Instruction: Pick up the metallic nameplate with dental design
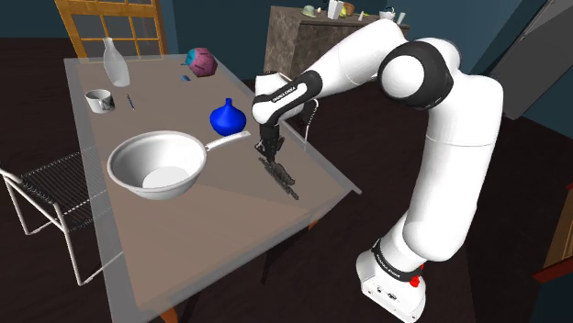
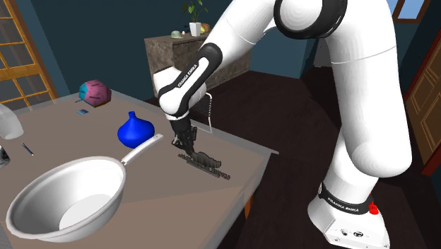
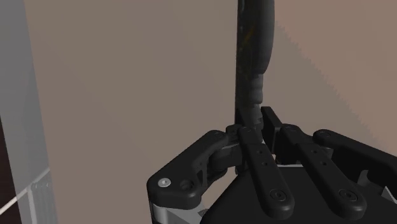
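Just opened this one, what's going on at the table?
The white arm's black gripper is down at the brown table. Its fingers are closed on one end of a dark, long, narrow nameplate. The plate appears to lie flat on the tabletop, not yet lifted. A silver frying pan and a blue vase sit close by, apart from the gripper.

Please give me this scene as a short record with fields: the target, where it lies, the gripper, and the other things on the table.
target: nameplate, dark, long and narrow
place: flat on the table, beside the pan's handle
gripper: gripper lowered onto the nameplate's end, fingers clasping it
others: pan, white; vase, blue; bottle, white; mug
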Available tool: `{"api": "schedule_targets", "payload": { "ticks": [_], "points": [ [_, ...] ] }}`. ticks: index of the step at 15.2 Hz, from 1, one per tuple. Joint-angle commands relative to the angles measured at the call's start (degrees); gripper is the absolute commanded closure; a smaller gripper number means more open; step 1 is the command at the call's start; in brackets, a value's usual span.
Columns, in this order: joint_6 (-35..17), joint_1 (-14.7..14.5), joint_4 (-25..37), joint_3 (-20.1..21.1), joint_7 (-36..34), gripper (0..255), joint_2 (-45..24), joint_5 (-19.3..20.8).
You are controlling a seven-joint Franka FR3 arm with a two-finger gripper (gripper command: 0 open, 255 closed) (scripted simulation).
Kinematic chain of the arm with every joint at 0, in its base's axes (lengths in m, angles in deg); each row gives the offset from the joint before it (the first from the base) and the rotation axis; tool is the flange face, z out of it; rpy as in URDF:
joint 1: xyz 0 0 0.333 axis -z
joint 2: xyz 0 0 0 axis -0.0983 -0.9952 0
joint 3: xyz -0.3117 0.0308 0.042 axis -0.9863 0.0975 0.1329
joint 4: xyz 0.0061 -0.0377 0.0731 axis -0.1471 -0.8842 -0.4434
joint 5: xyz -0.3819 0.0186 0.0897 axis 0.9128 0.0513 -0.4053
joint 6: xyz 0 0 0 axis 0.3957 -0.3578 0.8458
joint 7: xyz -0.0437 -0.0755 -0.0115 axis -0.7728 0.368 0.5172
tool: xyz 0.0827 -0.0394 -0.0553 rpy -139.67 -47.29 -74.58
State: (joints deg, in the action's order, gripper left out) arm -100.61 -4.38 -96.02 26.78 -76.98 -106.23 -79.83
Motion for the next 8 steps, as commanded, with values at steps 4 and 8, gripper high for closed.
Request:
{"api": "schedule_targets", "payload": {
  "ticks": [4, 8],
  "points": [
    [3.18, 0.02, 0.44, 0.05, 0.2, 255, 2.73, -0.13],
    [4.53, 0.02, 0.73, 0.07, 0.28, 255, 3.8, -0.18]
  ]
}}
